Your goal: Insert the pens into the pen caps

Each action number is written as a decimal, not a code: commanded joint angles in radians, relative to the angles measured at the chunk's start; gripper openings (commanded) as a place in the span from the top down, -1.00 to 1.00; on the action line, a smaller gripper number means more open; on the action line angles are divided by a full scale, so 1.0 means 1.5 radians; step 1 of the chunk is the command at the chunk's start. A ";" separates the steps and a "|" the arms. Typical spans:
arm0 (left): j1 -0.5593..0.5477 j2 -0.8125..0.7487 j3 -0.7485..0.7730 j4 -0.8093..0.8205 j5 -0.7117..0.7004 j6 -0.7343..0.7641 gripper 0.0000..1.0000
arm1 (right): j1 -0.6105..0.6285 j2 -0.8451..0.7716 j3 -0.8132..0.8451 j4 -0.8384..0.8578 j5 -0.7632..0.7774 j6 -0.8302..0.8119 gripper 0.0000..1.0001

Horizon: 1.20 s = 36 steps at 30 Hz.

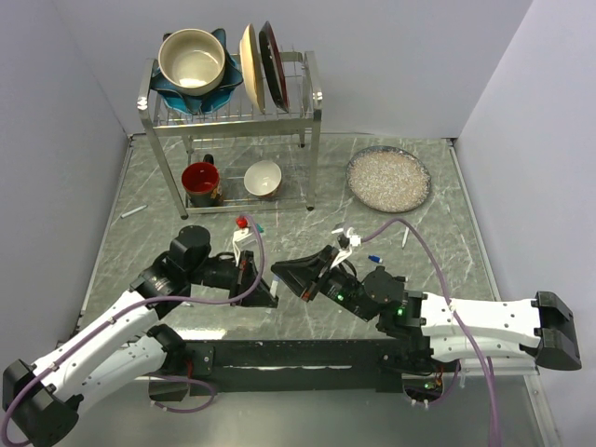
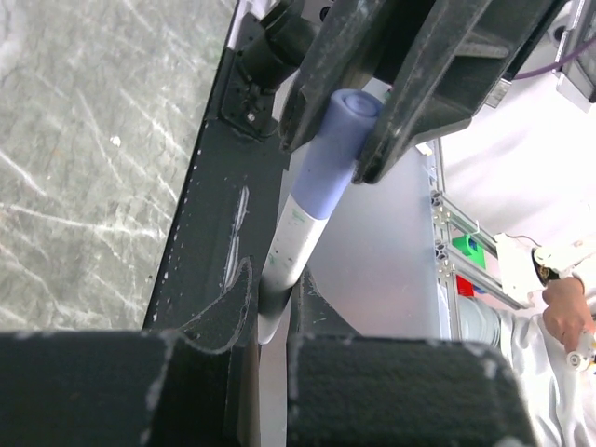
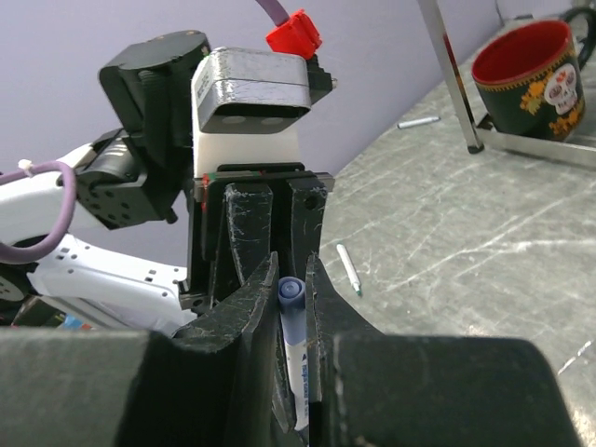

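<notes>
A white-barrelled pen (image 2: 293, 242) with a blue cap (image 2: 335, 140) on its end is held between both grippers, above the table's near edge. My left gripper (image 2: 270, 289) is shut on the white barrel. My right gripper (image 3: 291, 279) is shut on the blue cap (image 3: 291, 296), and the barrel (image 3: 300, 368) runs down between its fingers. In the top view the two grippers meet tip to tip, left (image 1: 268, 291) and right (image 1: 283, 272), and the pen's white barrel shows between them. A teal-tipped pen (image 3: 347, 269) lies on the table beyond them. Another white pen (image 1: 133, 211) lies far left.
A metal dish rack (image 1: 233, 121) stands at the back with bowls and plates on top and a red mug (image 1: 200, 182) and a white bowl (image 1: 263, 177) below. A plate of white grains (image 1: 388, 177) sits back right. A small white item (image 1: 406, 239) lies right of centre.
</notes>
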 commanded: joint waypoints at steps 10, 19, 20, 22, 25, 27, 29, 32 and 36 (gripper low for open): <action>0.074 0.016 0.070 0.335 -0.162 -0.080 0.98 | 0.094 0.006 0.073 -0.366 -0.203 0.085 0.77; 0.070 -0.002 0.027 0.308 -0.187 -0.080 0.98 | 0.052 -0.073 0.188 -0.477 0.140 0.136 -0.17; 0.069 -0.001 0.021 0.299 -0.198 -0.088 0.98 | 0.052 -0.090 0.189 -0.474 0.146 0.131 -0.22; 0.066 0.013 0.020 0.265 -0.254 -0.090 0.98 | 0.052 -0.103 0.182 -0.473 0.153 0.123 -0.28; 0.051 0.059 0.038 0.193 -0.337 -0.094 0.98 | 0.052 -0.119 0.176 -0.508 0.171 0.131 -0.32; 0.024 0.102 0.040 0.171 -0.400 -0.116 0.98 | 0.052 -0.136 0.168 -0.533 0.194 0.142 -0.33; -0.001 0.134 0.035 0.169 -0.441 -0.138 0.97 | 0.052 -0.158 0.148 -0.546 0.206 0.163 -0.33; -0.059 0.215 0.036 0.160 -0.528 -0.174 0.94 | 0.052 -0.187 0.118 -0.548 0.206 0.180 -0.33; -0.081 0.349 0.053 0.150 -0.554 -0.225 0.88 | 0.052 -0.208 0.094 -0.559 0.214 0.196 -0.33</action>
